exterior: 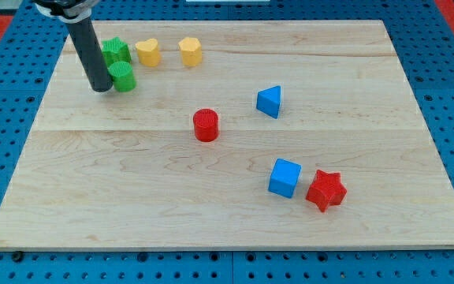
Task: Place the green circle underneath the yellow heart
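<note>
The green circle point(122, 76) sits near the board's top left. The yellow heart point(148, 52) lies just above and to its right. My tip point(101, 87) is at the end of the dark rod, touching or nearly touching the green circle's left side. A green star-shaped block point(115, 51) lies right above the circle, partly hidden behind the rod.
A yellow hexagon block point(190, 51) is right of the heart. A red cylinder point(206, 125) is mid-board, a blue triangle point(269, 101) to its upper right. A blue cube point(284, 177) and red star point(325, 190) sit together at lower right. The wooden board point(132, 213) lies on a blue pegboard.
</note>
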Available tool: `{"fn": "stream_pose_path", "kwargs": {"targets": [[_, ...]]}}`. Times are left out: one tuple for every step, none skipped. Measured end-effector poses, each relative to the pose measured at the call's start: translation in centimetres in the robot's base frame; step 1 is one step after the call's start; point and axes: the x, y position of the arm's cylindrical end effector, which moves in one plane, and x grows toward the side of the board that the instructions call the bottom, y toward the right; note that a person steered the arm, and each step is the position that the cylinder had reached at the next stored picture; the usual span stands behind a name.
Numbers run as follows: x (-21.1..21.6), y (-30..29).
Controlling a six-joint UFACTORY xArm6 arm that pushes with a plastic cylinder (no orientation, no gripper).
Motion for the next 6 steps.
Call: {"fn": "stream_pose_path", "kwargs": {"targets": [[-0.6,0.4],[-1.3,-0.6],[-1.8,-1.7],[-2.3,-1.9],[-2.6,-1.9],[-2.6,-1.0]]}}
